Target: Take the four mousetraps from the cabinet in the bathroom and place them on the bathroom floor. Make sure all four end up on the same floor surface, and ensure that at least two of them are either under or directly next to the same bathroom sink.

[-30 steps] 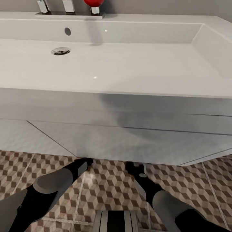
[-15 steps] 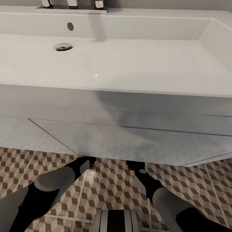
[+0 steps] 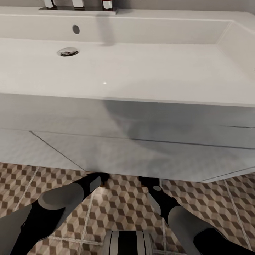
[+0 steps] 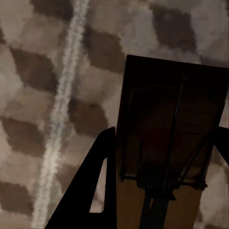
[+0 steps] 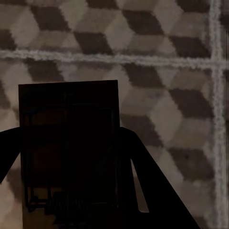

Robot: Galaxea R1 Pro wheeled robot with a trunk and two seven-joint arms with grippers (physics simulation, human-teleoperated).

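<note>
Two mousetraps, one per tool, each gripped between dark fingers above the bathroom floor (image 3: pixel 120 209). Left tool (image 4: pixel 162 191) closed on a mousetrap (image 4: pixel 171 129): tan wooden board, dark wire bar and spring across it, reddish patch in shadow, one finger (image 4: pixel 90 191) pressed against the board's edge, cube-pattern tiles and a pale grout line beyond. Right tool (image 5: pixel 71 181) likewise clamped on a second mousetrap (image 5: pixel 69 143), board deep in shadow, wire frame faintly visible, one finger (image 5: pixel 152 191) alongside it, crossing grout lines on the tiles beyond. From the head view, both arms reaching forward and down, wrists disappearing beneath the front edge of the bathroom sink (image 3: pixel 141 71), tools tucked under the white vanity (image 3: pixel 106 141). Ahead of and above the tools: white rectangular basin with chrome drain (image 3: pixel 68 52), overflow hole, and the base of a chrome tap (image 3: pixel 78 5) at the rear edge. Height of traps above the tiles hard to judge.
</note>
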